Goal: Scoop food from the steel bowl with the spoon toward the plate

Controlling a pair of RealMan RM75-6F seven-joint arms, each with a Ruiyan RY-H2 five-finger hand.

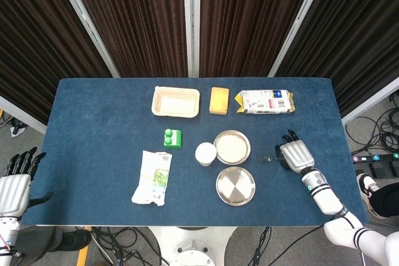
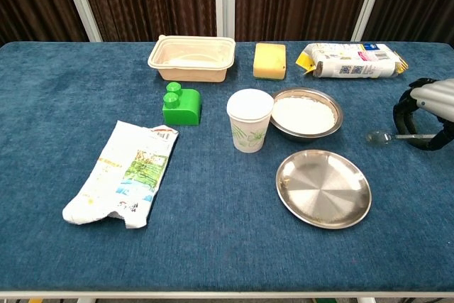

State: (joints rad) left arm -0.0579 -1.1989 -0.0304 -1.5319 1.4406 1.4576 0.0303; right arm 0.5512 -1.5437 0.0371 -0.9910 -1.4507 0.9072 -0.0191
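The steel bowl (image 1: 247, 147) (image 2: 339, 113) holds white food at the table's middle right. The empty steel plate (image 1: 235, 185) (image 2: 323, 188) lies just in front of it. The spoon (image 1: 268, 159) (image 2: 384, 136) points left toward the bowl, its small scoop close above the cloth, right of both dishes. My right hand (image 1: 295, 154) (image 2: 430, 106) grips the spoon's handle, fingers curled over it and thumb beneath. My left hand (image 1: 14, 185) hangs off the table's left side, fingers apart, holding nothing.
A paper cup (image 1: 205, 153) (image 2: 249, 120) stands just left of the bowl. A green block (image 2: 181, 106) and a crumpled bag (image 2: 124, 172) lie further left. A beige tray (image 2: 191, 67), yellow sponge (image 2: 269, 60) and white packet (image 2: 351, 60) line the back.
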